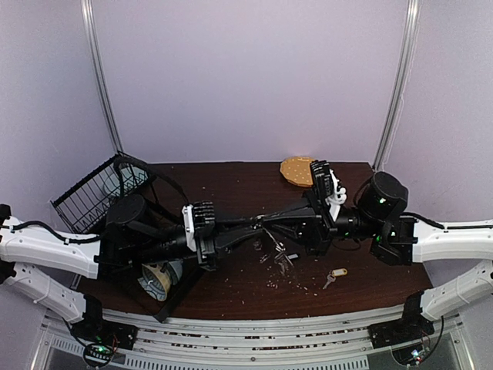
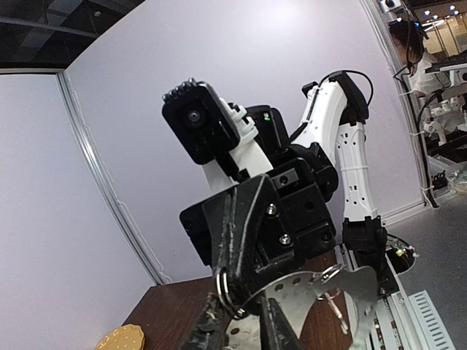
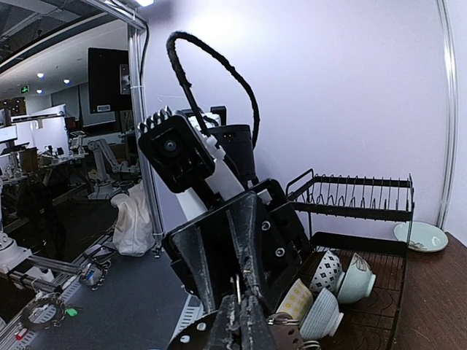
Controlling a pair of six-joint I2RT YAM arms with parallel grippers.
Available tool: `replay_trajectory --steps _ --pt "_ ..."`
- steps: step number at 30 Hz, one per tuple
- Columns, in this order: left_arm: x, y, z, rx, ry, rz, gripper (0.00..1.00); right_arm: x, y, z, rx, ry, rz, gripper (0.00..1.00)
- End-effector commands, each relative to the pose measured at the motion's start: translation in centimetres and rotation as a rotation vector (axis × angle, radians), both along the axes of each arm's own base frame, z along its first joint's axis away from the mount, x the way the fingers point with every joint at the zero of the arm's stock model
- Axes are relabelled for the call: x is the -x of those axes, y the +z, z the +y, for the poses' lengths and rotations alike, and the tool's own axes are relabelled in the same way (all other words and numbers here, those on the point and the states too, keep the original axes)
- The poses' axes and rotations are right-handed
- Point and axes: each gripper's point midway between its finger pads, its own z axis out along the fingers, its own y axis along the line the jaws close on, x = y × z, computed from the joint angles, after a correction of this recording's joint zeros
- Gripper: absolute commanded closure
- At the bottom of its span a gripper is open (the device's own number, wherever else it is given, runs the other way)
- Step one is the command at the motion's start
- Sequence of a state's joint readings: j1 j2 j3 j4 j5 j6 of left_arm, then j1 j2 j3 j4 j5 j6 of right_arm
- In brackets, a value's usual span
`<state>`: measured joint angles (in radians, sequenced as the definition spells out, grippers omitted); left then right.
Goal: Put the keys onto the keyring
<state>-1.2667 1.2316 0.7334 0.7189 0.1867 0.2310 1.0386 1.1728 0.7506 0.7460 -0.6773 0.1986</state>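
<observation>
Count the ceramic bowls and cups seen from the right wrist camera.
4: dotted white cup, pale green bowl, cream patterned cup and ribbed pale bowl clustered in the black wire rack; a pale green plate farther right. Others may be hidden.

Catching the keyring [image 2: 299,283] stretching pale and hole-dotted right at both pairs of jaws, pinched only by the right one; spotting the yellow-tagged key [image 1: 336,275] lying flat, well apart from either.

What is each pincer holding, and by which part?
Only the right appears shut on the keyring: the left pincer slightly open at its perforated band, the right pincer at its wire end; exact contact unclear.
</observation>
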Motion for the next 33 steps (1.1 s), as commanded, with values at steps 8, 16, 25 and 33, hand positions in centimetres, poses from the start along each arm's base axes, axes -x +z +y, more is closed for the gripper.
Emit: replay_trajectory --steps 8,16,25,33 --pt "-0.4 2.9 2.3 0.126 0.049 0.016 0.56 0.2 1.4 -0.5 -0.053 -0.018 -0.023 1.0" --pt "-0.7 2.6 0.8 0.07 0.03 0.07 0.79 0.0 1.5 -0.5 -0.055 -0.025 -0.023 1.0" --pt "-1.7 2.2 0.3 0.063 0.082 0.086 0.81 0.0 1.4 -0.6 -0.057 -0.031 -0.024 1.0" --pt "-2.1 2.1 0.1 0.051 0.099 0.091 0.92 -0.1 1.3 -0.6 -0.058 -0.034 -0.023 1.0"
